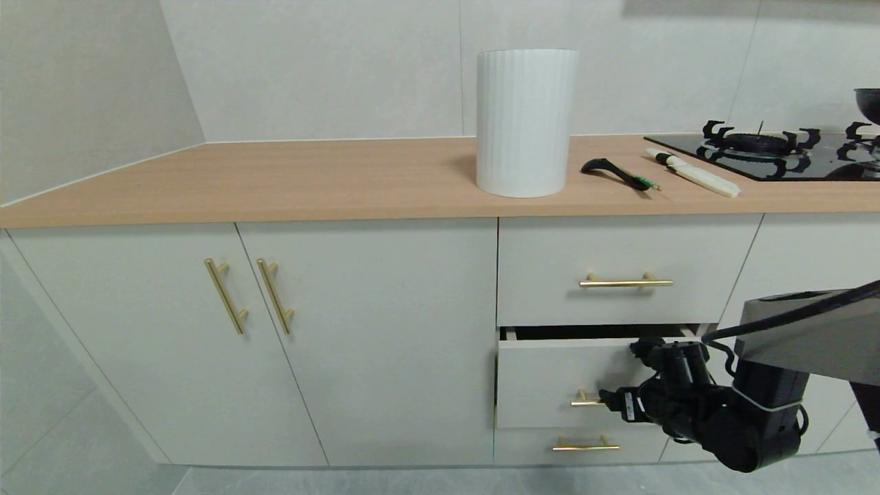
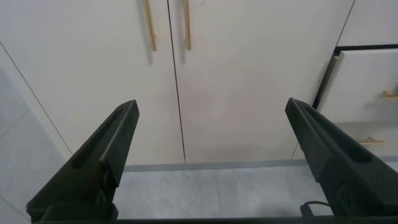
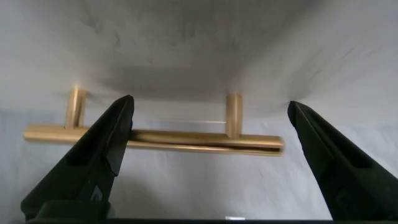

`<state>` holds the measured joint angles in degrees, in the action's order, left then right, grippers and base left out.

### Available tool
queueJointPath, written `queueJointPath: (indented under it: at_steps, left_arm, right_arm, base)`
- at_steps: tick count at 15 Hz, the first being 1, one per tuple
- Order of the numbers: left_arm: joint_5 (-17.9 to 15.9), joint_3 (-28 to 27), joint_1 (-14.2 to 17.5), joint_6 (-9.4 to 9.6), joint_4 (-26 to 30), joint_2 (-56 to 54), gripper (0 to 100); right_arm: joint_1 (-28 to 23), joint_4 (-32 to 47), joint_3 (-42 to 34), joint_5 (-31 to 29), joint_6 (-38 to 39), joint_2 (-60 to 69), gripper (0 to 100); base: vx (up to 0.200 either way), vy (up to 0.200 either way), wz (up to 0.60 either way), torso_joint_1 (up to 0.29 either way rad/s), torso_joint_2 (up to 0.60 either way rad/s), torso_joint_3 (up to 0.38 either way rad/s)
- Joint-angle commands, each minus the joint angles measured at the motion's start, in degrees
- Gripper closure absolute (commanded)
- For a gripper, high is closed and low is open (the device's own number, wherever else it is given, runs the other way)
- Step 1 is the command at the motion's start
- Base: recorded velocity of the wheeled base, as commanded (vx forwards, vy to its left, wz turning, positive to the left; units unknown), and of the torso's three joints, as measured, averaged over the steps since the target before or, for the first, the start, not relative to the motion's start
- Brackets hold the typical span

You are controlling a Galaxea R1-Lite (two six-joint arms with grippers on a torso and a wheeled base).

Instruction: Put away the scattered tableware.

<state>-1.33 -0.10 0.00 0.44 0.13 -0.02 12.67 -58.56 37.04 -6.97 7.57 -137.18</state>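
On the wooden countertop (image 1: 275,179) lie a black-headed utensil (image 1: 615,172) and a long cream-coloured utensil (image 1: 694,174), just right of a tall white ribbed container (image 1: 526,124). Below them the middle drawer (image 1: 550,371) stands slightly pulled out, with a dark gap above its front. My right gripper (image 1: 608,399) is at that drawer's gold handle (image 1: 584,400). In the right wrist view the right gripper (image 3: 208,124) is open, with the handle (image 3: 155,140) lying across just beyond its fingers. My left gripper (image 2: 210,118) hangs open and empty, low before the cabinet doors (image 2: 180,74).
A black gas hob (image 1: 777,155) occupies the counter's right end. The top drawer (image 1: 625,265) and bottom drawer (image 1: 584,447) are closed. Two cabinet doors with gold handles (image 1: 251,295) sit to the left. Grey floor (image 2: 205,193) lies beneath.
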Motion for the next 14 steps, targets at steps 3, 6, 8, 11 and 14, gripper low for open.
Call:
queueJointPath:
  at_steps: [3, 6, 8, 11, 14]
  left_arm:
    - [0.0, 0.0, 0.0, 0.00, 0.0, 0.0, 0]
    - [0.0, 0.0, 0.0, 0.00, 0.0, 0.0, 0]
    - [0.0, 0.0, 0.0, 0.00, 0.0, 0.0, 0]
    - [0.0, 0.0, 0.0, 0.00, 0.0, 0.0, 0]
    - [0.0, 0.0, 0.0, 0.00, 0.0, 0.0, 0]
  right_arm:
    - [1.4, 18.6, -3.9, 2.7, -0.6, 24.6, 0]
    - [3.2, 26.8, -2.3, 2.8, -0.3, 35.5, 0]
    - [4.6, 26.6, -2.2, 2.4, 0.2, 36.6, 0]
    - [5.4, 20.5, -2.3, 1.7, 2.4, 32.2, 0]
    - [5.4, 7.9, -2.7, -3.4, 2.7, 21.6, 0]
  base:
    - [0.000, 0.000, 0.00, 0.000, 0.00, 0.000]
    - [0.000, 0.000, 0.00, 0.000, 0.00, 0.000]
    - [0.000, 0.000, 0.00, 0.000, 0.00, 0.000]
    - [0.000, 0.000, 0.00, 0.000, 0.00, 0.000]
    - [0.000, 0.000, 0.00, 0.000, 0.00, 0.000]
